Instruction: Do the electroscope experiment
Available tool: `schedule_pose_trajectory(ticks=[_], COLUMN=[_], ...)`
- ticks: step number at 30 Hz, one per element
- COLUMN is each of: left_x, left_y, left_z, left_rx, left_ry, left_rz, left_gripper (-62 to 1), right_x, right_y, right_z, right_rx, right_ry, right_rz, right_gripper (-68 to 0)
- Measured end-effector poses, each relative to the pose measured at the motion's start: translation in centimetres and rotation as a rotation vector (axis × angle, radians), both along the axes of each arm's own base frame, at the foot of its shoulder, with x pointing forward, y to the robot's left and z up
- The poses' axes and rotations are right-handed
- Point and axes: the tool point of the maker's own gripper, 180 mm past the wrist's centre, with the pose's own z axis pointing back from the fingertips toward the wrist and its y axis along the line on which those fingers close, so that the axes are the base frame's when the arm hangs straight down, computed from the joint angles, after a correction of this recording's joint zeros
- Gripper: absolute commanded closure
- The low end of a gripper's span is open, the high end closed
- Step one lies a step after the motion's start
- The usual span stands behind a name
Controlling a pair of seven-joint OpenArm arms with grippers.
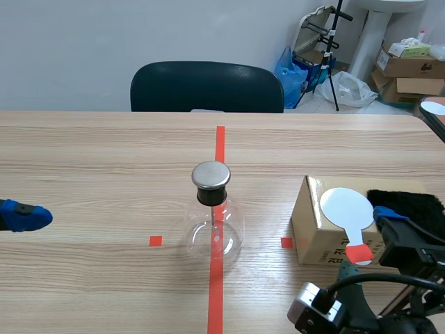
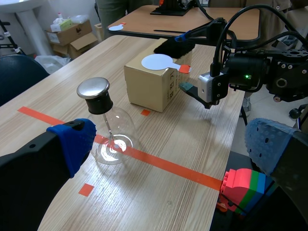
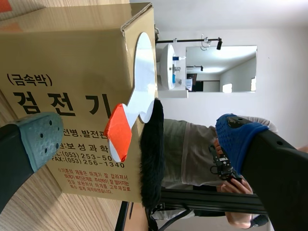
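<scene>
Over table [image 1: 104,153], right tool [image 3: 139,142] gapes (paddle [image 3: 144,72] ahead).

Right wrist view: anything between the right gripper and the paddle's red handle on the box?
Nothing visible. The paddle lies on the box, its red handle overhanging the edge straight ahead of the open right gripper. The black fur sits beside the paddle, not in the gap.

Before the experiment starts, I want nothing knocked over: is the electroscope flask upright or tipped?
Upright. The electroscope flask stands on its round base on the table, metal cap straight above the black stopper.
</scene>
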Motion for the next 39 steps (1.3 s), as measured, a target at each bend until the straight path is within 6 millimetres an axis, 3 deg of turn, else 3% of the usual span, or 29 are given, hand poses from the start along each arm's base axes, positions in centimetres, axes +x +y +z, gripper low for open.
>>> schedule_pose_trajectory(ticks=[22, 26, 34, 39], left_x=[0.0, 0.0, 0.0, 0.2], left_y=[0.0, 0.0, 0.0, 0.0], left_z=[0.0, 0.0, 0.0, 0.2], left_rx=[0.000, 0.000, -0.001, -0.006], left_ry=[0.000, 0.000, 0.000, -0.005], left_rz=[0.000, 0.000, 0.000, 0.003], left_gripper=[-62.3, -62.3, -62.3, -62.3], right_x=[-0.1, -1.5, -6.0, -6.9], right_y=[-0.4, -0.4, -0.2, -1.0], right_z=[0.0, 0.9, 3.1, 4.0], right_rx=[-0.001, 0.004, 0.063, 0.197], right_ry=[0.002, 0.003, 0.033, 0.143], right_rz=[-0.020, -0.010, 0.102, 0.115], right_gripper=[-67.9, -67.9, -67.9, -67.9])
